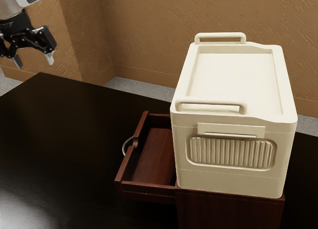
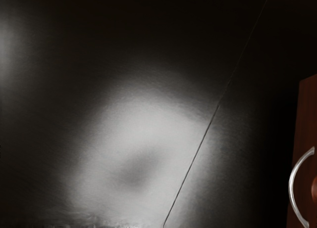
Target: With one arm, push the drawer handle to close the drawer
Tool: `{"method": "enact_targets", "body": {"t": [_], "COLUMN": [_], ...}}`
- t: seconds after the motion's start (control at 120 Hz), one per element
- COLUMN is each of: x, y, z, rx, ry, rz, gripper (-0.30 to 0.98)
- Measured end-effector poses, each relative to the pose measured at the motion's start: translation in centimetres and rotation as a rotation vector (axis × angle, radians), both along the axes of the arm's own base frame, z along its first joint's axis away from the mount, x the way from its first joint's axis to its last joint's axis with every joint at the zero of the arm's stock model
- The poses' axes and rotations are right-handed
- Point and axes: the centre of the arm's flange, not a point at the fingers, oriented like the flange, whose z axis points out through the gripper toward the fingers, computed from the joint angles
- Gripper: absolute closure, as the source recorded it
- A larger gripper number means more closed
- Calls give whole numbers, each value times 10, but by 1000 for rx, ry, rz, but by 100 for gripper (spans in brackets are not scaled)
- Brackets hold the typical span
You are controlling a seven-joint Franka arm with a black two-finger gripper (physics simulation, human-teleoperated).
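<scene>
Well apart from the open drawer (image 1: 155, 155), the hand (image 1: 34, 59)

From under the cream box (image 1: 231, 182) the drawer (image 1: 155, 157) juts open; the hand (image 1: 34, 61), spread wide, hangs well apart from the handle (image 1: 123, 147).

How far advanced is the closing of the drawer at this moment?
Nothing looks done yet: the wooden drawer is pulled out of its cabinet. Nothing is in hand: the tool hovers open, clearly apart from the curved metal handle. The whole job seems left: reach the handle, then push the drawer in.
</scene>
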Motion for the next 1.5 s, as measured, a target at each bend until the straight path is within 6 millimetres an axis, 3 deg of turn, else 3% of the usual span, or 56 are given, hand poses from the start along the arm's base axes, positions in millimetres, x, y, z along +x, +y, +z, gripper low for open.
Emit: {"method": "enact_targets", "body": {"t": [0.1, 0.15, 0.267, 0.417, 0.525, 0.658, 0.825, 1.067, 1.158, 1.25, 1.375, 1.5], "x": [-4, -6, -20, -12, -6, 4, 7, 27, 23, 24, 29, 36], "y": [1, 3, -13, -15, -6, -9, -26, -59, -81, -90, -140, -154], "z": [2, -8, -23, -104, -142, -171, -211, -241, -257, -262, -275, -288], "rx": [-11, -20, -30, 44, 89, 133, 161, 216, 233, 252, 286, 307], "ry": [-7, 14, 107, 223, 225, 183, 137, 90, 93, 81, 71, 65], "rz": [112, 163, 220, 205, 138, 2, -225, -602, -742, -842, -1055, -1163], "gripper": [0, 0, 0, 4, 29, 56, 70, 76, 77, 78, 78, 78]}}
